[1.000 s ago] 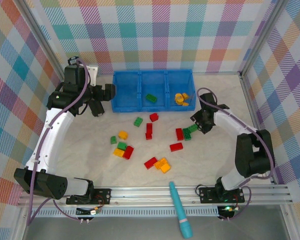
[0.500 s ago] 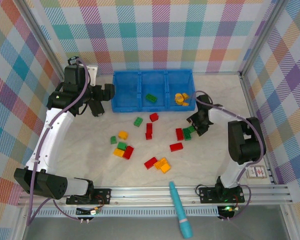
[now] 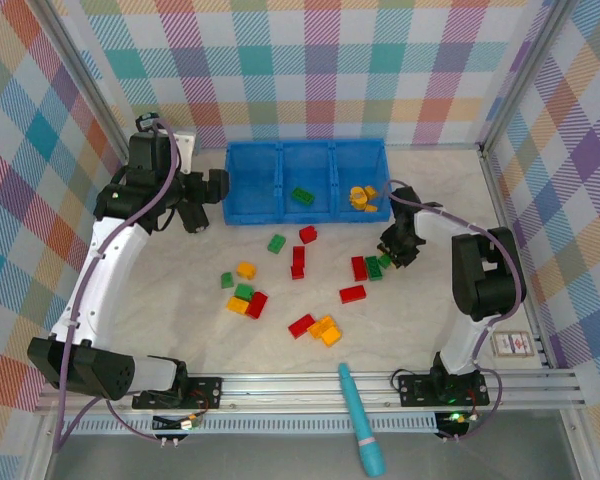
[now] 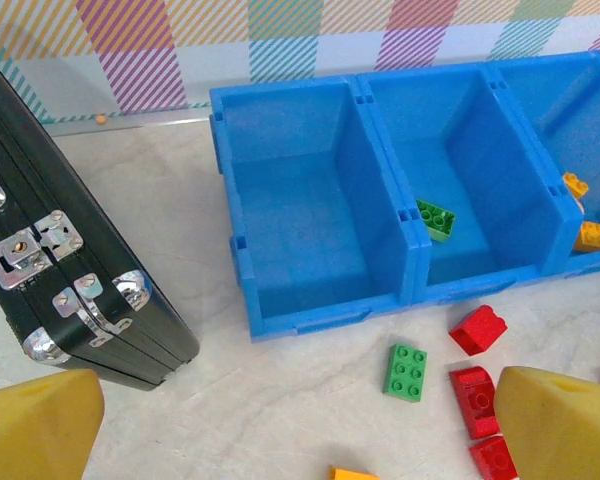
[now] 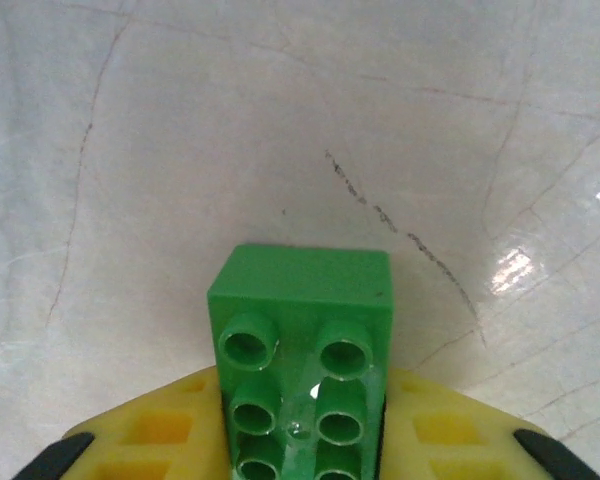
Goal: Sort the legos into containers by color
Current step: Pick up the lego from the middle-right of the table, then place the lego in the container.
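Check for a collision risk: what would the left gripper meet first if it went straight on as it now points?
Likely the blue tray, at the outer wall of its empty left compartment; depth is hard to judge.

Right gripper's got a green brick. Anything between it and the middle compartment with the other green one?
Only the blue tray's low near wall lies between the green brick in the right gripper and the middle compartment. A red brick sits on the table near that wall; a lifted carry should clear both.
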Controlling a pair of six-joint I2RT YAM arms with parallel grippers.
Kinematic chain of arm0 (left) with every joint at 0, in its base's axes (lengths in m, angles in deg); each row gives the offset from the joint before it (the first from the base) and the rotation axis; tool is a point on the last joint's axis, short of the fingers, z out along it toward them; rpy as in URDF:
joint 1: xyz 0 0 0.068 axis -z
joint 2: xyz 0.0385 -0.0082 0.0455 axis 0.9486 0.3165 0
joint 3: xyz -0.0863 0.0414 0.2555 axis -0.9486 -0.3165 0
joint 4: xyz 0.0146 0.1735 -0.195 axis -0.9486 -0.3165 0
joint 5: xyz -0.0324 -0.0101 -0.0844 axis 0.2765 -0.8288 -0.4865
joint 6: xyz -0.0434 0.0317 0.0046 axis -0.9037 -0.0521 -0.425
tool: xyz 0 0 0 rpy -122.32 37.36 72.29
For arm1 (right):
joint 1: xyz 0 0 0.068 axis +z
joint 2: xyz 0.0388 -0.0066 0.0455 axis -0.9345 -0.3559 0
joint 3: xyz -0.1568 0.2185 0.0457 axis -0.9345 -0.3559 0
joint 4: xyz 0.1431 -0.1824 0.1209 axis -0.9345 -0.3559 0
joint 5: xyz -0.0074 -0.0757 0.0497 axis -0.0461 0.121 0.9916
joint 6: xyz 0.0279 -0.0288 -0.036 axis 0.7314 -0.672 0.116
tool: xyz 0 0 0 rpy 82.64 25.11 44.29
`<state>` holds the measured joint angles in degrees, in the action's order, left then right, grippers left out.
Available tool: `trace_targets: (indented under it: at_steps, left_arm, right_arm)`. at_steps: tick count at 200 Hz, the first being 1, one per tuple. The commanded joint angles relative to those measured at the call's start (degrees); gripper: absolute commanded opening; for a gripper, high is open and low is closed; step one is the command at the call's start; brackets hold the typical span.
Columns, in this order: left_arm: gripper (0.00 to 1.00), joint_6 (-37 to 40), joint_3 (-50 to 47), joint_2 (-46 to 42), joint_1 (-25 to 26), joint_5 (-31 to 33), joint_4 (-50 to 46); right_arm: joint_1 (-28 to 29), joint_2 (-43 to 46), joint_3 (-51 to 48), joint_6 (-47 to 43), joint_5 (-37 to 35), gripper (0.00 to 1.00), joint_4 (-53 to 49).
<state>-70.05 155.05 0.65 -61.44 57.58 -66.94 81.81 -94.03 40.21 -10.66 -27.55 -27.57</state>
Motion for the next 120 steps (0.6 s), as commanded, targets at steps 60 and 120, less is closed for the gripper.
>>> trace_targets:
  at_steps: [60,120]
  left_arm:
    - [1.00,1.4,-2.8,-4.8,0.6,2.0,1.9]
    - [1.00,2.0,-1.7,-4.7,0.5,2.5,1.6]
  right_arm:
    - [6.2,7.1,17.1,-33.5,-24.3,0.25,-13.2]
    - [13.6,4.3,30.9,-59.8,-23.7,0.28,3.5]
